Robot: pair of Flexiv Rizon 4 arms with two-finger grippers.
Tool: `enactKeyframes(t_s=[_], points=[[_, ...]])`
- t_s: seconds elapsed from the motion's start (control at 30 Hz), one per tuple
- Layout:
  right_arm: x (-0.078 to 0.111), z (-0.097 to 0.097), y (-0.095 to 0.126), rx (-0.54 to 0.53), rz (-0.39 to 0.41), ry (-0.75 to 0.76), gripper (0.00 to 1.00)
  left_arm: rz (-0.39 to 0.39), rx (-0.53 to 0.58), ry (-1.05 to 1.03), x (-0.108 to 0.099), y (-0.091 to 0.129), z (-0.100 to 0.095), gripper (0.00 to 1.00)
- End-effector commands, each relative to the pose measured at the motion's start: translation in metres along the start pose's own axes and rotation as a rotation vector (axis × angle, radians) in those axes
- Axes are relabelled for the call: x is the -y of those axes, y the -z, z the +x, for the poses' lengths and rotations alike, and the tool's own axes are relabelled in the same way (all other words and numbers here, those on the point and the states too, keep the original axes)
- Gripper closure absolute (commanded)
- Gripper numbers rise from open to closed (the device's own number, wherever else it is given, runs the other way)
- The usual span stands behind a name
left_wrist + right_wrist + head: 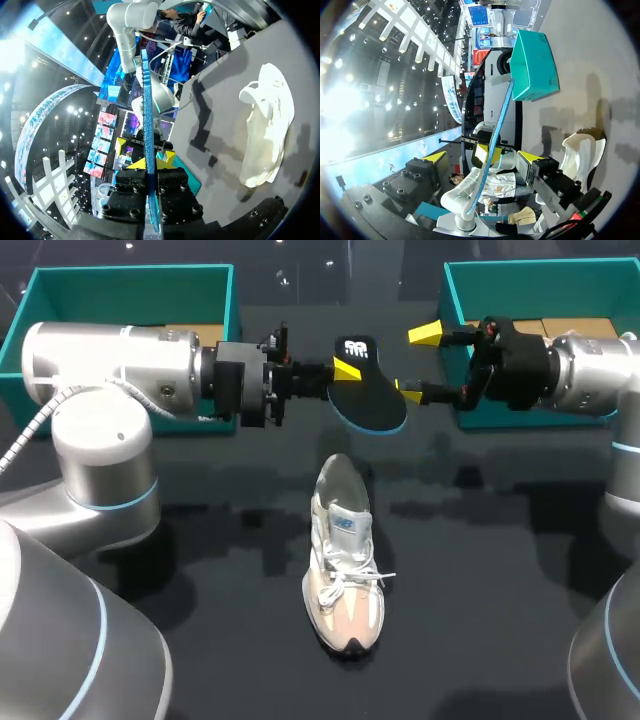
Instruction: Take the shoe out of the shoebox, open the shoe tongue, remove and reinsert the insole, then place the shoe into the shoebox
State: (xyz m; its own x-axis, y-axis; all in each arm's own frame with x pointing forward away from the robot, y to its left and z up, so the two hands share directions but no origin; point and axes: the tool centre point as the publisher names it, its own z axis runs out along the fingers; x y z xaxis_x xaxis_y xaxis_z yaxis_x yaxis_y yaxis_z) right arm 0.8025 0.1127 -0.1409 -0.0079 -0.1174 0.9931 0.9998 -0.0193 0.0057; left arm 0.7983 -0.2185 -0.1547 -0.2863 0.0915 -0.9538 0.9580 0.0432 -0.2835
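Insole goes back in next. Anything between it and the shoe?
Nothing visible. The left gripper holds the insole in the air, with open space between it and the shoe. The right gripper is open beside the insole.

Black insole [366,400] (blue-edged), white-and-peach shoe [345,560], teal shoebox [130,278], black table [480,590]

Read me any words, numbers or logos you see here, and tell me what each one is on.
White mark on the heel of the black foam insole: too small to read.
Blue label on the tongue of the white and beige mesh sneaker: too blurred to read.
No other readable text.
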Motion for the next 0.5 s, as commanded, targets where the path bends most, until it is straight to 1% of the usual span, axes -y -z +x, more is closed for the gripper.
enactKeyframes(t_s=[0.03,0.07,0.1,0.5], points=[[0.0145,0.0071,0.0136,0.018,-0.016,0.007,0.0,-0.033,-0.066,0.318,0.0066,0.0175,-0.002,1.0],[0.0163,0.0076,0.0153,0.022,-0.026,0.011,0.0,-0.036,-0.096,0.459,0.0044,0.0171,-0.0006,1.0],[0.0163,0.0076,0.0153,0.022,-0.026,0.011,0.0,0.011,-0.12,0.546,0.0046,0.0168,0.0006,1.0],[0.0163,0.0076,0.0153,0.022,-0.026,0.011,0.0,0.011,-0.12,0.546,0.0046,0.0168,0.0006,1.0]])
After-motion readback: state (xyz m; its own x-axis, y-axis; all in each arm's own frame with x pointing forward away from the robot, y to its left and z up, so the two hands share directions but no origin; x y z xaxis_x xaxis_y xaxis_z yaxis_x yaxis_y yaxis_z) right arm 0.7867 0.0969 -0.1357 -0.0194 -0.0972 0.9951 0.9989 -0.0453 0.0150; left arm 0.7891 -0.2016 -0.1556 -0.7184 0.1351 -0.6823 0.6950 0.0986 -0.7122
